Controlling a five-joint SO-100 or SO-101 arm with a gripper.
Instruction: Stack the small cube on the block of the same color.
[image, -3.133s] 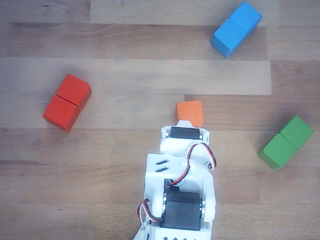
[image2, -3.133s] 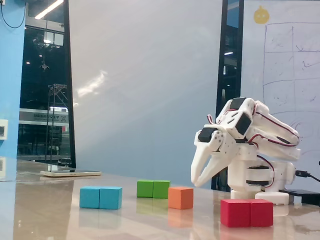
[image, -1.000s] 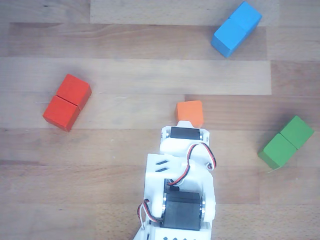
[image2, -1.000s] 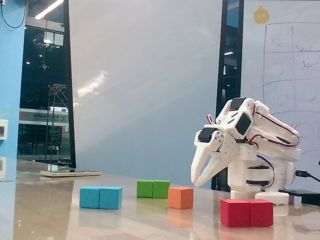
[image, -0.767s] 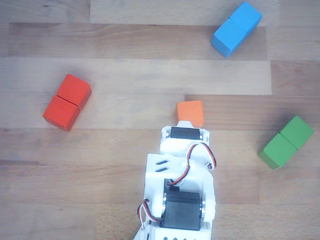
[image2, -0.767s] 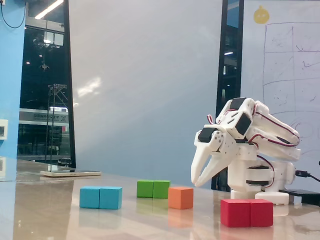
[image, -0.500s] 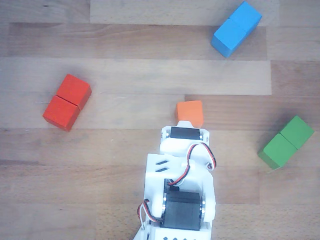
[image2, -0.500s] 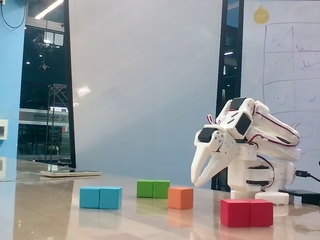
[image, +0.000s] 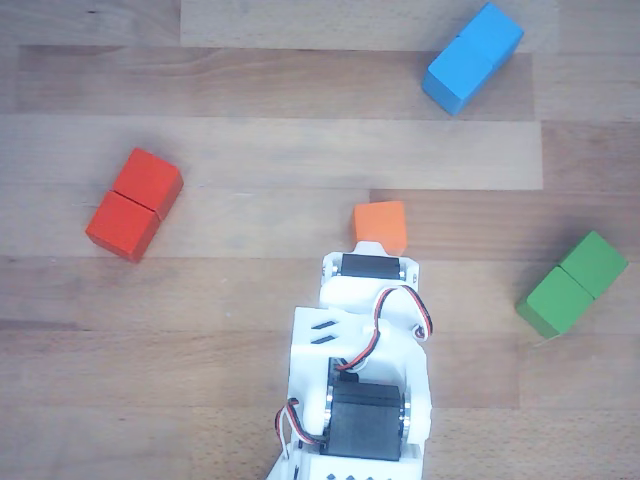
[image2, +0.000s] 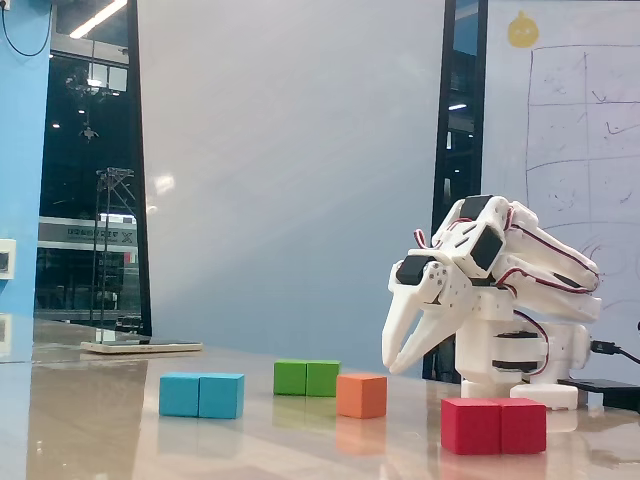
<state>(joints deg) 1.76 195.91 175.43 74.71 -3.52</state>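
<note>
Small orange wooden cube (image: 381, 225) sits centre frame on the bench (image: 250, 300), unheld. End effector (image2: 398, 362) hangs above it, fingers closed, apparently poised for pickup. Red double block (image: 133, 204) lies left.

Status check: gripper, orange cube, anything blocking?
Gripper closed, raised above the table, empty. Orange cube on the table, just ahead of the arm, untouched. Red block clear to the left in the overhead view; nothing between.
</note>
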